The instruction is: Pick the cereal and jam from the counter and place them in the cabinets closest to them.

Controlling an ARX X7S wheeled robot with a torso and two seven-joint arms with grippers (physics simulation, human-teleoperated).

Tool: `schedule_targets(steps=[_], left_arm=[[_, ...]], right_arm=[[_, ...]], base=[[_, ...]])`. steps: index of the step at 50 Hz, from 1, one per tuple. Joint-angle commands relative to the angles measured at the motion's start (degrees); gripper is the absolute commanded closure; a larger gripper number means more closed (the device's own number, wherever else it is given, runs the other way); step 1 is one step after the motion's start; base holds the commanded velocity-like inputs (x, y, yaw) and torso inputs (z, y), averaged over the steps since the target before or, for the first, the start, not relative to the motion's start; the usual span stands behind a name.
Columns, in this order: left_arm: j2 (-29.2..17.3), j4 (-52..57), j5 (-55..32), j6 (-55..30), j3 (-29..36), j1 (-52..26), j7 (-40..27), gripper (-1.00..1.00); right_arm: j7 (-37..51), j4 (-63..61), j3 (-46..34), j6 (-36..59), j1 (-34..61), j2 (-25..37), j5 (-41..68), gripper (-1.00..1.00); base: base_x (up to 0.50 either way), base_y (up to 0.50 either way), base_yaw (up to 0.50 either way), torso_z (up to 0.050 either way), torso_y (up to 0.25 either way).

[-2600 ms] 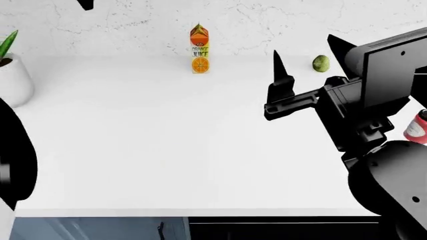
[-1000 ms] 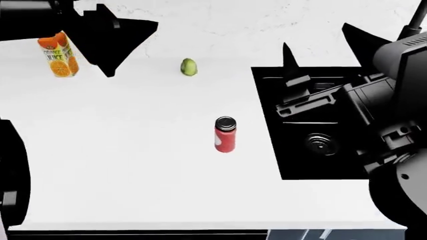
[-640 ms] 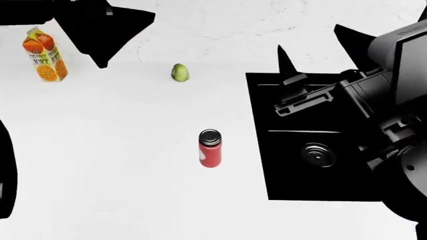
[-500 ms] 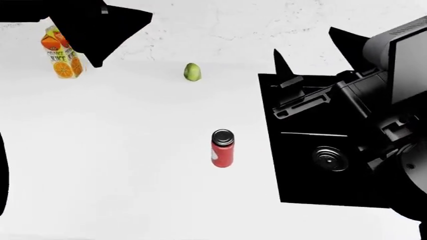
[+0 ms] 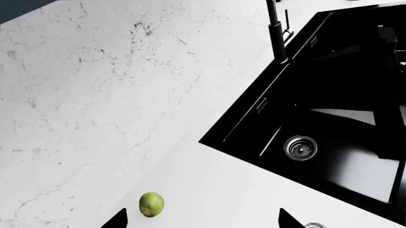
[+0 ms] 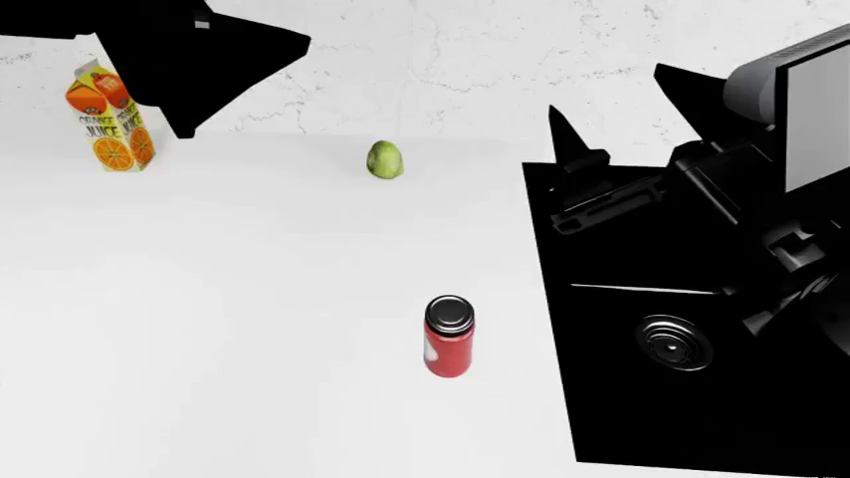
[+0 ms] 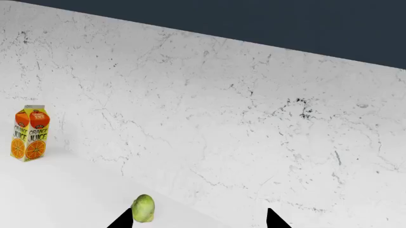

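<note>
The jam (image 6: 448,337), a small red jar with a grey lid, stands upright on the white counter (image 6: 239,299), just left of the black sink. No gripper touches it. My left gripper (image 6: 237,88) hangs high at the back left near the juice carton. It is open and empty in the left wrist view (image 5: 201,221). My right gripper (image 6: 608,100) hovers over the sink's back edge, right of the jam and beyond it. It is open too, with nothing between its fingers (image 7: 198,219). The cereal is out of view.
An orange juice carton (image 6: 110,117) stands at the back left by the marbled wall. A small green fruit (image 6: 385,159) lies behind the jam. The black sink (image 6: 664,299), with its drain (image 5: 300,147) and tap (image 5: 275,28), fills the right side.
The view has swung right from the carton to the jam and sink. In the last half second the jam slid lower in the head view. Both grippers stay open.
</note>
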Motion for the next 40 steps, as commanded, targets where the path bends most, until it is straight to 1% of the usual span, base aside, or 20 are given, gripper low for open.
schedule_targets(steps=[1, 7, 16, 29, 35, 40], left_arm=[[-0.4, 0.1, -0.9, 0.0, 0.3, -0.1, 0.0, -1.0], [-0.9, -0.2, -1.7, 0.0, 1.0, -1.3, 0.0, -1.0], [-0.6, -2.3, -2.9, 0.0, 3.7, -6.6, -0.1, -1.0], [-0.9, -1.6, -2.8, 0.0, 3.6, -6.0, -0.1, -1.0], [-1.4, -1.2, -2.9, 0.0, 3.4, -5.3, -0.1, -1.0], [-1.7, -1.0, -2.8, 0.0, 3.3, -4.8, 0.0, -1.0]], right_arm=[[0.4, 0.4, -0.3, -0.1, 0.5, 0.3, 0.4, -1.0], [0.6, 0.4, -0.2, 0.1, 0.8, 0.5, 1.0, -1.0], [1.5, 0.2, 1.0, 1.3, 1.5, 1.2, 2.9, -1.0], [2.9, 0.5, 2.3, 2.5, 1.3, 1.5, 5.6, -1.0], [3.7, 1.0, 3.7, 5.9, 2.1, 1.6, 11.6, -1.0], [6.1, 3.1, 6.4, 9.3, 3.0, 1.7, 20.7, -1.0]], base=[[0.21, 0.01, 0.0, 0.0, 0.0], [0.2, 0.01, 0.0, 0.0, 0.0], [0.01, 0.0, 0.0, 0.0, 0.0], [0.03, 0.0, 0.0, 0.0, 0.0], [0.0, 0.0, 0.0, 0.0, 0.0], [0.0, 0.0, 0.0, 0.0, 0.0]])
